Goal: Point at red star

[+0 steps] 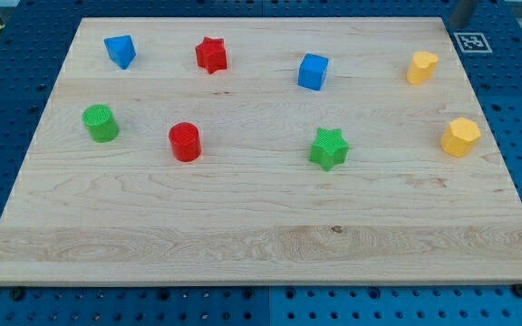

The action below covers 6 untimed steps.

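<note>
Only a grey stub at the view's top right corner shows — just the lower end of my tip, so I cannot tell its state. Red star [211, 54] sits near the wooden board's [243, 235] top edge, between blue wedge [120, 51] and blue cube [313, 71].

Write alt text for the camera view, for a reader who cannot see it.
A wooden board carries eight small blocks, with the red star block near the view's top, between a blue block and a blue cube. A dark rod enters at the top right corner, its tip unclear.
</note>
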Motion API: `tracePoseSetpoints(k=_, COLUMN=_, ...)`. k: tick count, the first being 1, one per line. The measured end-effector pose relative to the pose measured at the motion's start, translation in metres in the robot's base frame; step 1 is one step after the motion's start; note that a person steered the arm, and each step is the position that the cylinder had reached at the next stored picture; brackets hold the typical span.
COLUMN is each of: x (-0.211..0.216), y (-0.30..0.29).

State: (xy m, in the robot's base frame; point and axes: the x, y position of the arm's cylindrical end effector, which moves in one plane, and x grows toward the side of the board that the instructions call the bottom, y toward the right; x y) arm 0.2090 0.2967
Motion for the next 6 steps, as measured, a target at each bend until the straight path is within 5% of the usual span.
tracePoseSetpoints(k=6, x=0.003, y=-0.399)
